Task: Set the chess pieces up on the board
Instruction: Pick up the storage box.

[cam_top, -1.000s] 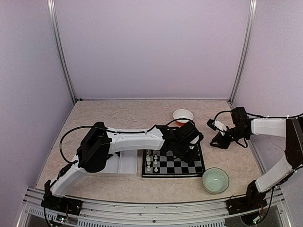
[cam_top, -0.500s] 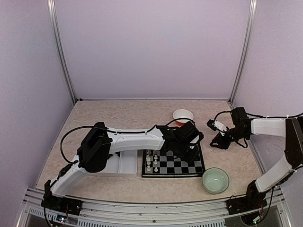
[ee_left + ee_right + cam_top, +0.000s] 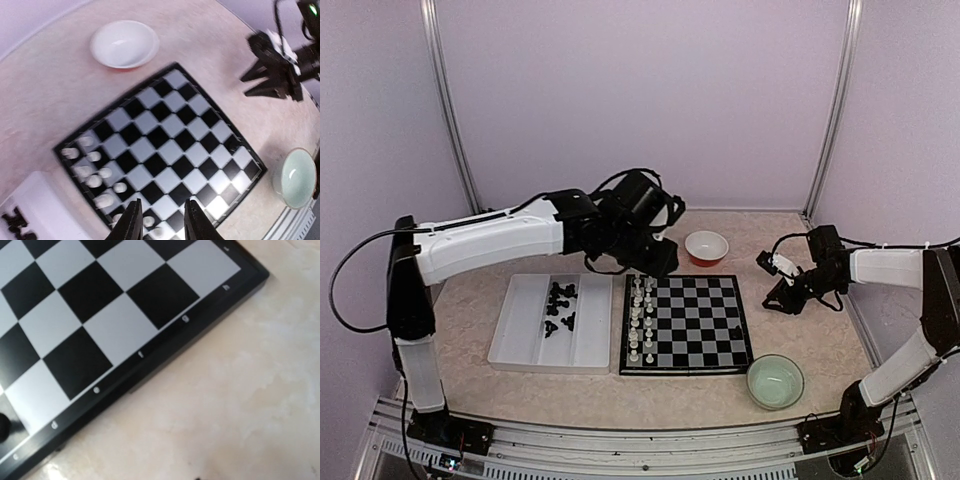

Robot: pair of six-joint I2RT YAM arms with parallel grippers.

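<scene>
Our left claw (image 3: 162, 212) is open and empty by the board (image 3: 165, 140); our right claw (image 3: 783, 300), at 3 o'clock, is open too.

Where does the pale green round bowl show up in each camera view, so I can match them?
Top external: the pale green round bowl sits lower right, off the near right corner of the black and white checkered chessboard.
Left wrist: at the right edge, low, past a board corner.
Right wrist: not in it.
Shared landmark: the chessboard, in all three.
</scene>
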